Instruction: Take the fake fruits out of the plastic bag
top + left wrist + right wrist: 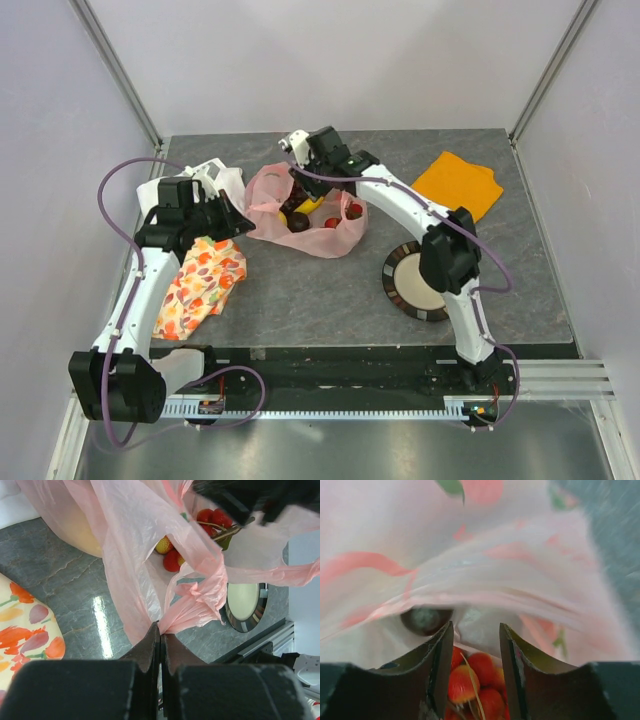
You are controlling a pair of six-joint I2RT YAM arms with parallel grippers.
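Left of the plastic bag, a floral orange-patterned cloth lies flat on the grey table, and something white and crumpled sits behind it. The left gripper is at the bag's left edge. Its jaws are pressed fully together on a gathered fold of the pink film, pulling that side taut.

The bag itself lies open at the middle of the table with the fake fruits inside. A yellow banana and a brown oval show through the mouth, and more red pieces lie toward its right side. The right gripper reaches into the mouth from behind. Its jaws stand about halfway apart, with the red berry cluster still ungripped in the bag below them and the thin stem running up between the fingers.

Right of the bag and nearer the arm bases, a dark-rimmed plate with a cream centre rests on the table. Farther right and toward the back lies a plain orange cloth.
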